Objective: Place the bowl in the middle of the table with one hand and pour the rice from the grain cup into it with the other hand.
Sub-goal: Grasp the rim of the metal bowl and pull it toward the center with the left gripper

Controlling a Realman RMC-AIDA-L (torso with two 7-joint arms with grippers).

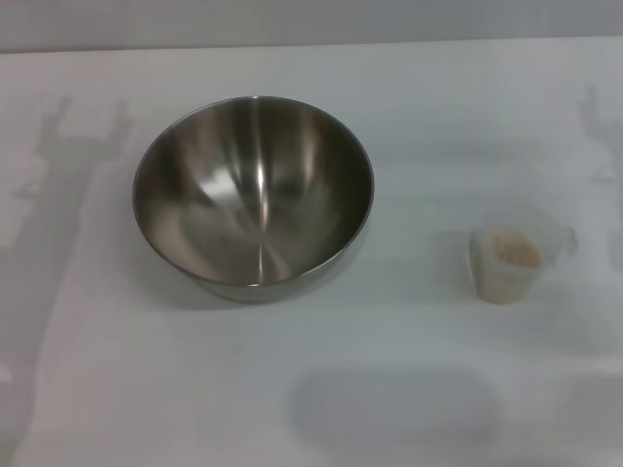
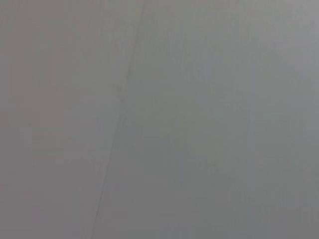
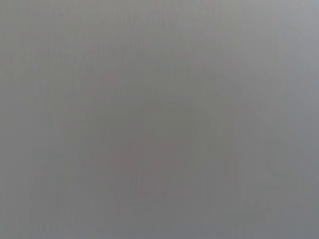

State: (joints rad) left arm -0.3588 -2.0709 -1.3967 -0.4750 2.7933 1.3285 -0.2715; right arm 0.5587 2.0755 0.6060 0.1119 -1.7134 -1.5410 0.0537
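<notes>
The bowl (image 1: 253, 195) sits upright on the white desk (image 1: 117, 370), left of centre, and it is empty. The grain cup (image 1: 516, 255) stands upright well apart from it on the robot's right side, with the rice (image 1: 516, 250) inside as a pale heap. Neither arm shows in the head view; only their shadows fall on the desk at the far left and far right. Both wrist views show nothing but blank grey surface.

Judging from this, the task has not begun: the bowl is not yet in the middle and no rice has been poured. The next move likely calls for the left arm to come down to the bowl's rim, grip it and slide or lift it toward the centre, while the right arm reaches for the cup's handle side.

Going by their shadows, both the left claw and the right claw are open; nothing is held or touched.
</notes>
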